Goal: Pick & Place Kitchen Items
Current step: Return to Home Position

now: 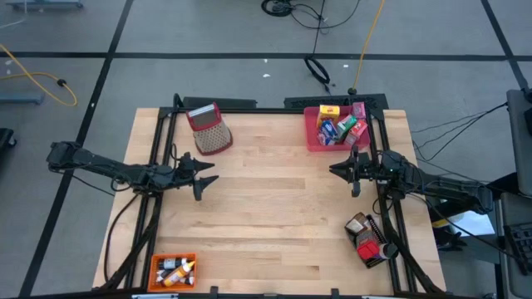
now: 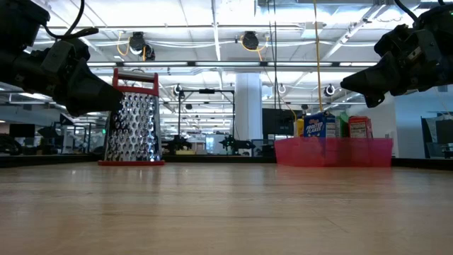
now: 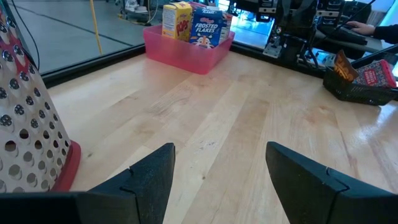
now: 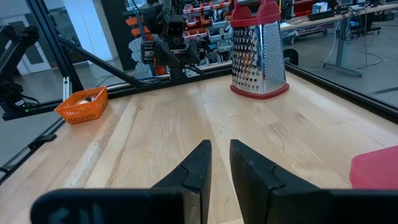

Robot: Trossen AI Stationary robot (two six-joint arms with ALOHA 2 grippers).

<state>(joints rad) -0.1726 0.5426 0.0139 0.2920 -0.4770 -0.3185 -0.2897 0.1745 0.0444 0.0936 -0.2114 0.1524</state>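
Orange bin (image 1: pixel 153 264), near left corner of bench (image 1: pixel 274 216): holds small bottles (image 1: pixel 174 271).

Left tool (image 3: pixel 220 148): hovers over the left side of the bench, pointing toward centre. Jaws spread wide, nothing between them.

Grater (image 1: pixel 211 130): upright at the far left, just beyond the left tool.

Bench centre: no loose items in view.

Pink bin (image 1: pixel 312 141), far right: cereal boxes (image 3: pixel 193 26) and packets stand upright, packed together inside.

Right tool (image 4: pixel 220 143): hovers just on the near side of the pink bin, pointing toward centre. Jaws almost together, only a thin gap, carrying nothing.

Black bin (image 3: pixel 354 94), near right edge: red box (image 1: pixel 368 247) and a brown packet inside.

Judgement: sorting looks finished; only the retreat to rest remains.

Risks:
- Right arm sits close to the pink bin. A wide swing on retraction could clip its wall and tip the tall boxes.
- Left arm pulling back on a high arc toward the far side could catch the grater and topple it.
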